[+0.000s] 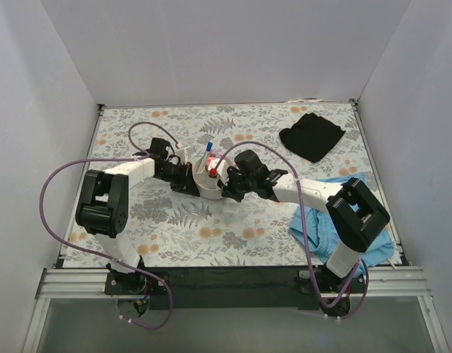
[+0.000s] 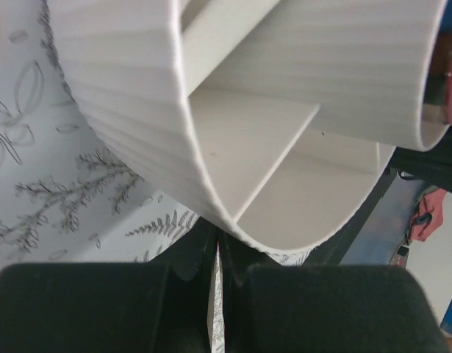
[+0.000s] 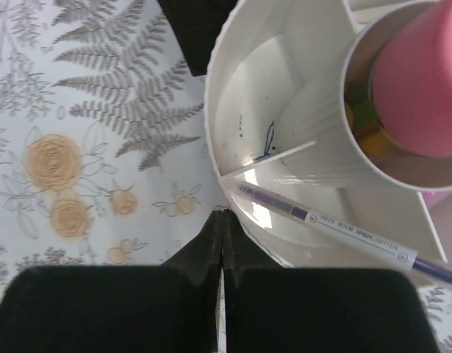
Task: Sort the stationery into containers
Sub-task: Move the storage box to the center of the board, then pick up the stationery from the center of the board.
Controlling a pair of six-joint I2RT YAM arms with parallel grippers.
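The round white organiser stands mid-table between both grippers. A blue-capped marker sticks up from it. My left gripper is shut and empty, with its tips against the organiser's ribbed outer wall. My right gripper is shut and empty, with its tips beside the organiser's rim. In the right wrist view a white highlighter with a purple end lies in an outer compartment. A thick pink item stands in the central cup.
A black cloth lies at the back right. A blue cloth lies under the right arm at the front right. White walls close in the table on three sides. The tablecloth has a fern and flower print.
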